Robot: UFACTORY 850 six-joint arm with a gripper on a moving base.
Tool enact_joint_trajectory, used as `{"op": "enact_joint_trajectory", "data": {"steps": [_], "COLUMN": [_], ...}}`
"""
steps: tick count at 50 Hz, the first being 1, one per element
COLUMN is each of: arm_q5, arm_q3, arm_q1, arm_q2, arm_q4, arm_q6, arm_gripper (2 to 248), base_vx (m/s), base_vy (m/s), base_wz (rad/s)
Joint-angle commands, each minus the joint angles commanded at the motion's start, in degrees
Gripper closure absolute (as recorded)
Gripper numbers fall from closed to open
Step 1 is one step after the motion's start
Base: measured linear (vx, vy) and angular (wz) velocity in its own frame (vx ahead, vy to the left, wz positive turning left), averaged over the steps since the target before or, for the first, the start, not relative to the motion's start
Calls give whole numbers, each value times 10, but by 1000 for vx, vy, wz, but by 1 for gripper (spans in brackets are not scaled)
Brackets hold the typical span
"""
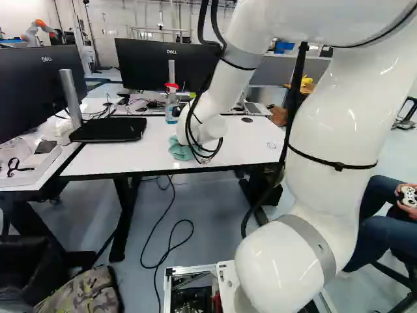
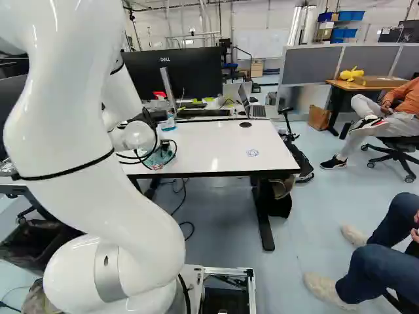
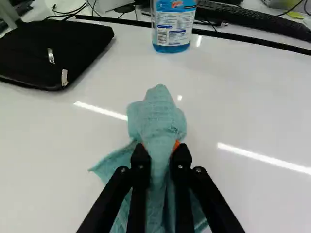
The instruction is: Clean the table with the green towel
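2 fingers of the gripper (image 3: 161,154) pinch the green towel (image 3: 158,116) on the table (image 3: 252,107), probably bunched for firm wiping; at 12 o'clock ahead stands the spray bottle (image 3: 174,30), perhaps handy for wetting.

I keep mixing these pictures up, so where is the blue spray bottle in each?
Left base view: spray bottle left of middle, just left of the arm.
Right base view: left of middle, right of the arm's tip.
Wrist view: ahead of the end effector.
Shared landmark: green towel.
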Motion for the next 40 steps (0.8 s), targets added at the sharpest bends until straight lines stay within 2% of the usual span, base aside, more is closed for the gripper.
{"op": "enact_joint_trajectory", "data": {"steps": [25, 40], "arm_q5": [0, 0], "arm_q3": [-26, -28], "arm_q1": [-51, -52], "arm_q2": [-22, -20], "arm_q4": [0, 0], "arm_q6": [0, 0], "arm_gripper": [193, 193], "base_vx": [0, 0], "base_vy": [0, 0], "base_wz": [0, 0]}}
